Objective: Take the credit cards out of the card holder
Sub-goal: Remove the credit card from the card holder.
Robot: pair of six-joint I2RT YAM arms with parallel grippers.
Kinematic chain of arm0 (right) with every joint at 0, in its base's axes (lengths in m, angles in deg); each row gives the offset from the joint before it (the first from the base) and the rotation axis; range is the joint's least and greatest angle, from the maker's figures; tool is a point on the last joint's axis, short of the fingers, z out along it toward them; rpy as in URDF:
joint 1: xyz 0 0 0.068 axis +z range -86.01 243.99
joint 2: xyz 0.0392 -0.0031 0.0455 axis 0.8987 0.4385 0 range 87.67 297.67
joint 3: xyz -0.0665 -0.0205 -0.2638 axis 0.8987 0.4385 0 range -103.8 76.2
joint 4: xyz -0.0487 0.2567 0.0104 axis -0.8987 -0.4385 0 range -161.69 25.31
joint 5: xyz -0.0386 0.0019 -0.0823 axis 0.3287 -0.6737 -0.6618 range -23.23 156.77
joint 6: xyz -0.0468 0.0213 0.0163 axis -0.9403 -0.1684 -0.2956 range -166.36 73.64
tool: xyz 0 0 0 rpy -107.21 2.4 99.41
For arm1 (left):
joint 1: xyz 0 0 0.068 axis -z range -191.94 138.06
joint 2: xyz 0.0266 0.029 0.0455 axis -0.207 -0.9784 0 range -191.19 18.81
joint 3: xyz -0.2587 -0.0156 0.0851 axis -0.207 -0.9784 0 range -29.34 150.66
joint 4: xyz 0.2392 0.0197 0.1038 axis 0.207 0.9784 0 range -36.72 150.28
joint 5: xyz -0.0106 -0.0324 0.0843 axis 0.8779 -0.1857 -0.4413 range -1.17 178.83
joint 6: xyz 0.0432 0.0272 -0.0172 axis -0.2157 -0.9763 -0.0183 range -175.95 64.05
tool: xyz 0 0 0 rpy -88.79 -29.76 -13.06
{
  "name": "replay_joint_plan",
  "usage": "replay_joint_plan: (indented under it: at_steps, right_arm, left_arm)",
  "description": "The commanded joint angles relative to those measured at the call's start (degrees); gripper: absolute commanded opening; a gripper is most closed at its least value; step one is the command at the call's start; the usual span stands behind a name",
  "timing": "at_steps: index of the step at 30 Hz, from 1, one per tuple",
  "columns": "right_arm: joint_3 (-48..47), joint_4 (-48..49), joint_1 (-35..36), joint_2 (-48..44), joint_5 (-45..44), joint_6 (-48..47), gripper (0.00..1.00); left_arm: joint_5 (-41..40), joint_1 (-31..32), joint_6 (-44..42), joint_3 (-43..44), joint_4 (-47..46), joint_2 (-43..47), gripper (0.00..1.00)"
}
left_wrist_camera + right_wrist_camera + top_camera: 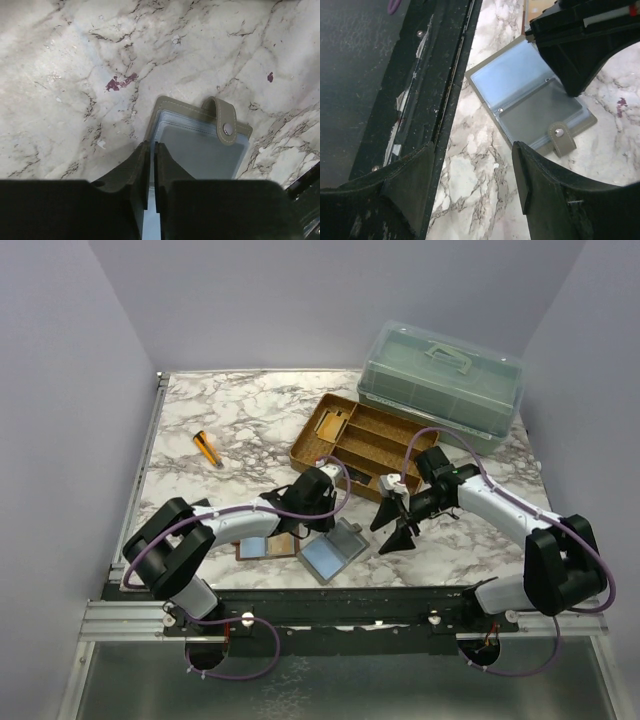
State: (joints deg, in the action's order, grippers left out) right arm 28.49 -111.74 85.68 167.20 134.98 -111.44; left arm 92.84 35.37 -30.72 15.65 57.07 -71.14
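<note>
The reddish-brown card holder [262,548] lies open near the front edge, showing a blue and a tan-orange inner panel. It shows in part at the top edge of the right wrist view. My left gripper [303,530] hangs just right of it, over the back-left edge of a blue-grey two-panel folder [335,552]. In the left wrist view the gripper [151,145] is shut to a thin slit with nothing seen in it, above the folder [200,145] with its snap tab. My right gripper [393,530] is open and empty right of the folder. In its wrist view the gripper [472,150] spreads wide over bare marble, the folder [530,100] beyond.
A brown compartment tray [360,440] and a clear lidded box [440,375] stand at the back right. An orange and black pen [208,448] lies at the left. The black front rail [330,605] runs below the folder and shows in the right wrist view [420,75].
</note>
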Motion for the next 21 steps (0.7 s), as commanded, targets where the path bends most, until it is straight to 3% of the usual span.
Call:
replay_joint_plan:
  at_steps: [1,5,11,13,19,21]
  right_arm:
    - [-0.31,3.70,2.19,2.16,0.10,5.25,0.69]
    - [-1.30,6.65,2.82,3.94,-0.06,10.75,0.68]
    - [-0.52,14.71,2.96,4.93,-1.77,22.03,0.68]
    - [-0.52,16.46,3.17,5.55,-2.27,25.81,0.68]
    - [-1.15,17.18,8.87,8.36,-7.03,27.78,0.65]
    - [-1.06,17.78,10.81,9.46,-9.73,27.73,0.63]
  left_arm:
    - [-2.45,0.08,-0.71,-3.36,-6.25,4.60,0.09]
    - [-1.96,0.14,-1.47,-7.75,-11.88,7.86,0.00]
    - [0.16,0.13,-2.73,-11.92,-17.58,10.00,0.00]
    - [0.73,0.10,-1.23,-11.56,-16.49,9.93,0.14]
    - [1.65,-0.15,9.09,-13.89,-15.87,13.66,0.28]
    - [1.34,-0.62,13.45,-15.79,-16.43,15.83,0.37]
